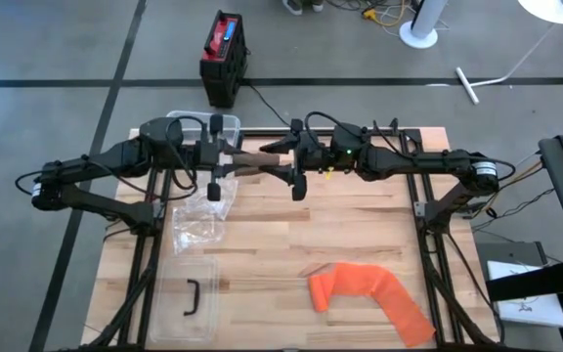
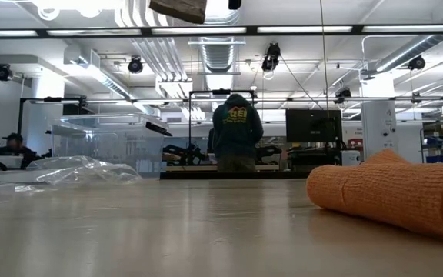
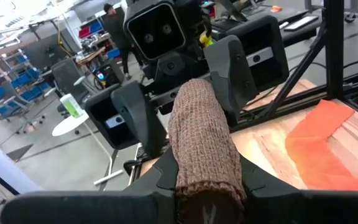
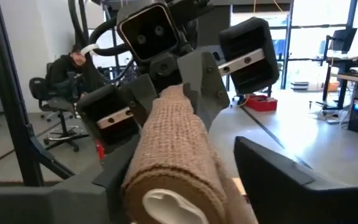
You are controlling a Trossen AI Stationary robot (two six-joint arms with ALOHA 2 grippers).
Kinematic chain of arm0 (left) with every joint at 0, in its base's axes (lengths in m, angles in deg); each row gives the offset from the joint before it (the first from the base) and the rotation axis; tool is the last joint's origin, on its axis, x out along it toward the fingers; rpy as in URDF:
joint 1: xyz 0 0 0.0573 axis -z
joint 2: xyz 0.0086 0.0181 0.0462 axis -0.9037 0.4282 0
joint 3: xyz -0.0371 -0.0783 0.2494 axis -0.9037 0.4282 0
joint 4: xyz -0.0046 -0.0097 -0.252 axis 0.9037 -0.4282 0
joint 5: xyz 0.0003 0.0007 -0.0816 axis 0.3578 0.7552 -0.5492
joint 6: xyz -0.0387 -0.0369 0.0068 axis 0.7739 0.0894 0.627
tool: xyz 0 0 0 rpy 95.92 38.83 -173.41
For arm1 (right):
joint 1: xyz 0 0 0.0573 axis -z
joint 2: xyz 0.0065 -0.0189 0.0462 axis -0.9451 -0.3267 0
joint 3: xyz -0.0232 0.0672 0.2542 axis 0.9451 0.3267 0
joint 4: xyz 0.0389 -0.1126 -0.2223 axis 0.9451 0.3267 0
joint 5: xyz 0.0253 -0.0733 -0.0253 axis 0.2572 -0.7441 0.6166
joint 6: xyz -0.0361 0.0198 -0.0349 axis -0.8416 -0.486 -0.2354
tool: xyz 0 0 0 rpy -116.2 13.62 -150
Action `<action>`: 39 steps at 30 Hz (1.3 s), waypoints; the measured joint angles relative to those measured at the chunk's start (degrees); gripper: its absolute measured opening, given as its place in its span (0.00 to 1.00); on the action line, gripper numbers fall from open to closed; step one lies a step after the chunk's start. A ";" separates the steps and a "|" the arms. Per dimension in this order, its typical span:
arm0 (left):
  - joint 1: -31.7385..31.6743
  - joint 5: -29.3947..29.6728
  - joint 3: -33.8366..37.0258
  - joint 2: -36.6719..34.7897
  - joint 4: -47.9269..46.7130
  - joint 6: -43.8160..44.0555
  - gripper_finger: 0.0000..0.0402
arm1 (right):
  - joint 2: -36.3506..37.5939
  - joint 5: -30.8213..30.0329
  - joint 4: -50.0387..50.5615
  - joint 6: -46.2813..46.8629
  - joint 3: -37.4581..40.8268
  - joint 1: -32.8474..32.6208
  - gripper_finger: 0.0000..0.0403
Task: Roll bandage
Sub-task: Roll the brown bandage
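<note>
A: Which writing can be read?
B: None legibly; the yellow print on the back of the person's dark hoodie [image 2: 237, 121] is too small to tell.

A: Where is the bandage?
B: The tan bandage roll [image 1: 254, 160] is held above the far edge of the butcher-block table [image 1: 360, 244], between both arms. The left gripper [image 3: 201, 180] is clamped on one end. The right gripper [image 4: 185, 186] straddles the other end, its fingers parted, one finger [image 4: 284, 180] standing clear of the roll.

A: And the surface and room?
B: An orange bandage strip [image 1: 369, 293] lies loose near the front right; a crumpled clear plastic bag [image 1: 195, 220] and a clear lid [image 1: 186, 293] lie at left. A red-and-black case [image 1: 225, 54] stands on the grey floor. Beyond is a workshop with ceiling strip lights.
</note>
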 joint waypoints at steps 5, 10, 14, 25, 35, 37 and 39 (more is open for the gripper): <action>-0.02 -0.04 0.02 -0.02 0.54 0.01 0.16 | -0.04 0.04 -0.94 -0.01 0.01 -0.04 0.39; -0.02 -1.27 0.09 -0.14 1.74 1.37 0.18 | -0.04 1.11 -1.30 -2.69 0.01 -0.02 0.17; 0.00 -1.59 1.52 -1.37 3.78 2.84 0.24 | 0.13 1.11 -1.32 -8.67 -0.01 -0.04 0.12; -0.26 -0.36 17.69 -9.91 24.30 12.84 0.46 | -0.12 -2.07 -2.04 -28.00 0.27 -0.84 0.14; -0.75 3.12 16.72 -11.34 23.49 14.80 0.62 | -1.06 -3.48 -6.56 -29.88 0.36 -0.87 0.13; -1.31 3.63 15.77 -10.95 22.36 14.53 0.65 | -1.55 -3.49 -7.71 -28.62 0.28 -1.15 0.13; -1.46 3.68 15.31 -10.42 21.95 14.44 0.66 | -1.94 -3.14 -8.27 -26.39 0.25 -1.28 0.13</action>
